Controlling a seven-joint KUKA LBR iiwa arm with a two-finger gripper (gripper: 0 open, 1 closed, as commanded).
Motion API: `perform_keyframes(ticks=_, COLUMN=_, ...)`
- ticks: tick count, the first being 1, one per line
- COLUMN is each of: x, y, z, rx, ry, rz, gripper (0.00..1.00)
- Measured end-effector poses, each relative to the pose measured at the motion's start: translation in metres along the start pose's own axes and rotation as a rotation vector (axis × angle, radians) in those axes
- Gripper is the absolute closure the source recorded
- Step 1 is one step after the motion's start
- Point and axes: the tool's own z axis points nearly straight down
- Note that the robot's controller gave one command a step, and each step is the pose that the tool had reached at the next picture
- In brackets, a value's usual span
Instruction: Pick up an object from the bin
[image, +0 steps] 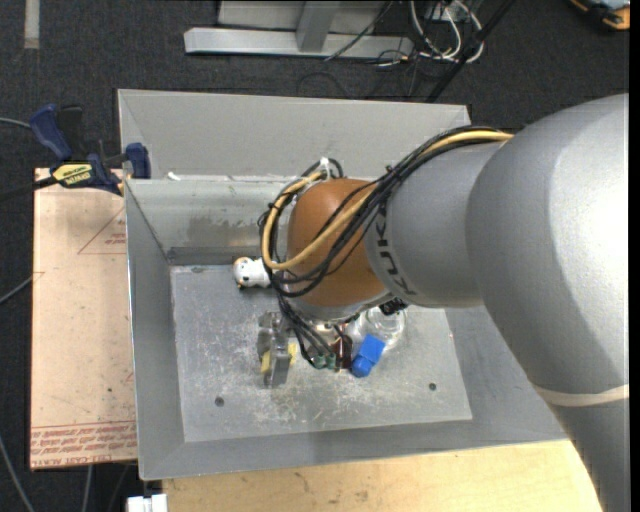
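Note:
My gripper (272, 352) hangs low over the bin floor, left of the middle, under the arm's orange cover. It stands on a bare stretch of floor with nothing seen in it. A small white rounded thing (246, 270) lies up and to the left of it, near the bin's back wall. To the gripper's right lies a blue blocky thing (367, 356), and next to that a clear plastic thing (386, 326), half hidden under the arm.
The arm reaches in from the right and covers the bin's back right part. The floor at the front and left is bare scuffed metal. The sloping left wall stands close to the white thing.

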Motion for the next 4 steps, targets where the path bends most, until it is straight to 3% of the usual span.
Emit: perform_keyframes(ticks=4, x=-0.001, y=0.0, z=-0.06, rx=-0.001, ry=-0.006, rz=0.001, gripper=1.0)
